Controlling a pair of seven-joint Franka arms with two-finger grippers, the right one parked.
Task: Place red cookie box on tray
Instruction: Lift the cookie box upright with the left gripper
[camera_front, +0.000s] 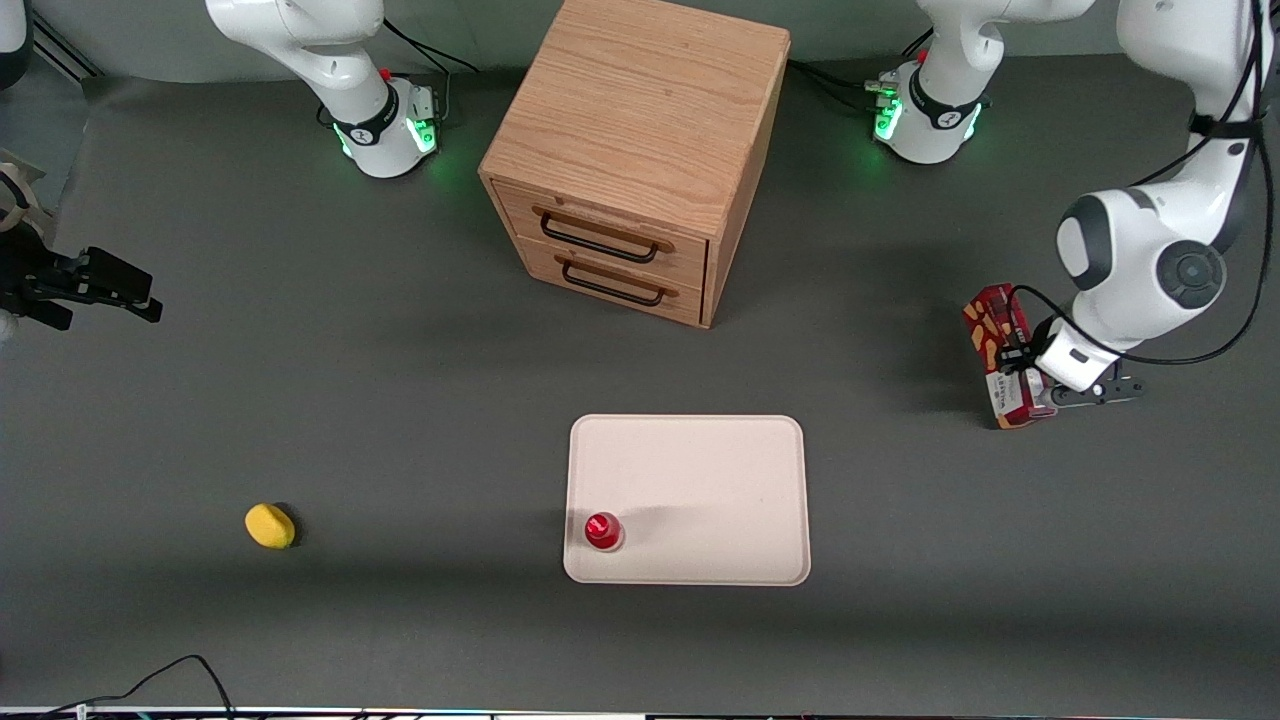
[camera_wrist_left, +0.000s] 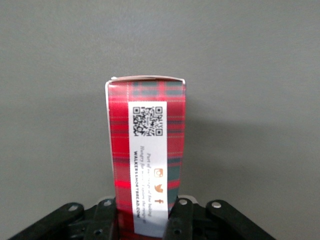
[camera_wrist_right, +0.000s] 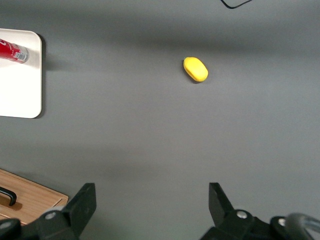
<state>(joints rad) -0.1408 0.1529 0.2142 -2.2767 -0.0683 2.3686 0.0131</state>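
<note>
Two fingers of the left end effector (camera_wrist_left: 142, 220) clamp the long dark-red cardboard cookie box (camera_wrist_left: 146, 150), well apart from the cream-white rectangular tray (camera_front: 700, 470).

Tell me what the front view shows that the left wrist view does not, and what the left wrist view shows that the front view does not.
Only the front view shows the tray with a red-capped bottle on it, the wooden drawer cabinet, and a yellow object toward the parked arm's end of the table.

Only the left wrist view shows the white QR-code label on the box's tartan side.

Both show the red cookie box with the tool closed on it, off the tray, toward the working arm's end.
</note>
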